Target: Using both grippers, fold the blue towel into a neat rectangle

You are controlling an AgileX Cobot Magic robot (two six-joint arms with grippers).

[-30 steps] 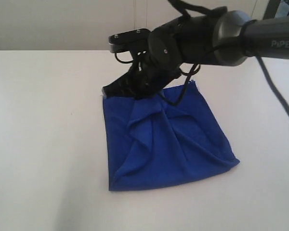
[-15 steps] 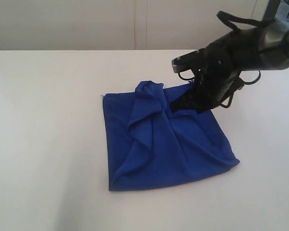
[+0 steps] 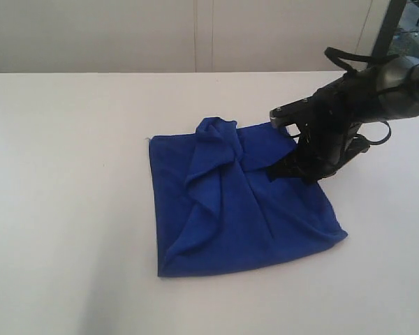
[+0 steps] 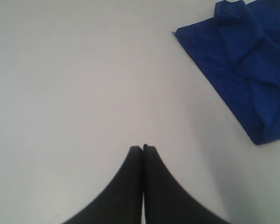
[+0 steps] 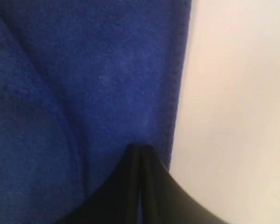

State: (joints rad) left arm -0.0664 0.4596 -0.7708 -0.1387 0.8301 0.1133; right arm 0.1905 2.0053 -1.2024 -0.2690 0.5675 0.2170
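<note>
The blue towel point(image 3: 237, 209) lies roughly square on the white table, with a raised, bunched fold point(image 3: 215, 143) near its far edge and creases running toward the front. My right gripper point(image 3: 274, 172) hovers low over the towel's far right part, jaws pressed together with no cloth seen between them. The right wrist view shows it point(image 5: 140, 148) just inside the towel's point(image 5: 84, 84) hemmed edge. My left gripper point(image 4: 143, 148) is shut over bare table, well away from the towel point(image 4: 242, 60), and is out of the exterior view.
The white table point(image 3: 70, 174) spreads bare to the left and front of the towel. A pale wall runs along its far edge. A dark upright post point(image 3: 392, 28) stands at the back right behind the right arm.
The right arm swung from the towel's far left corner across to its right side. A bunched peak of cloth now stands where the gripper had been.
</note>
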